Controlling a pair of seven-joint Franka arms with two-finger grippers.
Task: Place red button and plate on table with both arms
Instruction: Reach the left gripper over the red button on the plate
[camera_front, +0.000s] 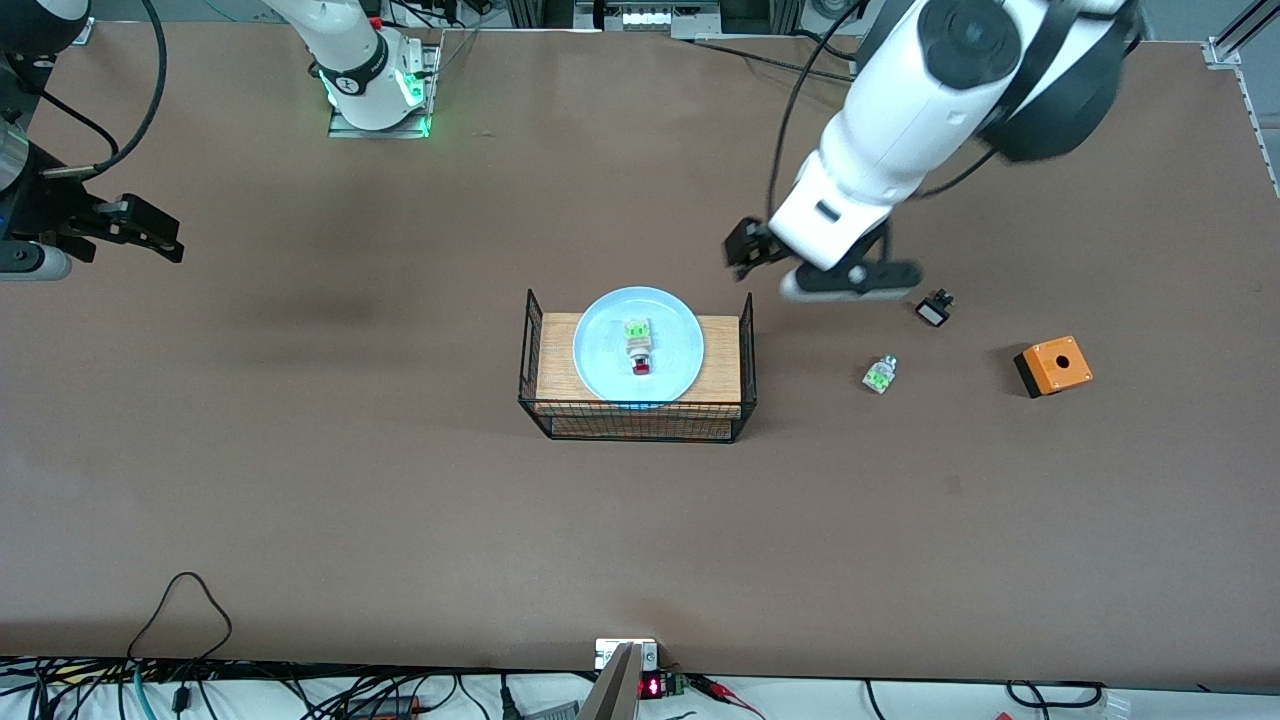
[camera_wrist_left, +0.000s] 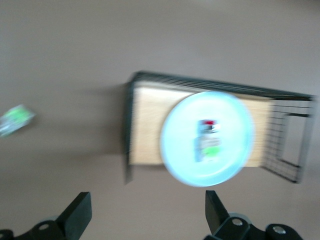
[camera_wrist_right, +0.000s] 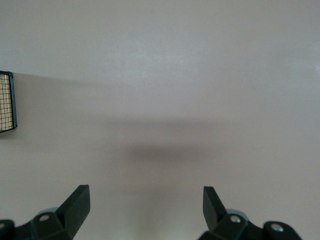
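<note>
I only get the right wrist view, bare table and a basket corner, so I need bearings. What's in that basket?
Observer: A wooden board with the plate on it.
Operator: And the red button?
Observer: It lies on the plate, red button, red cap toward the front camera.
Operator: Where's the left tool?
Observer: The left tool hangs open over the table, beside the basket toward the left arm's end.
</note>
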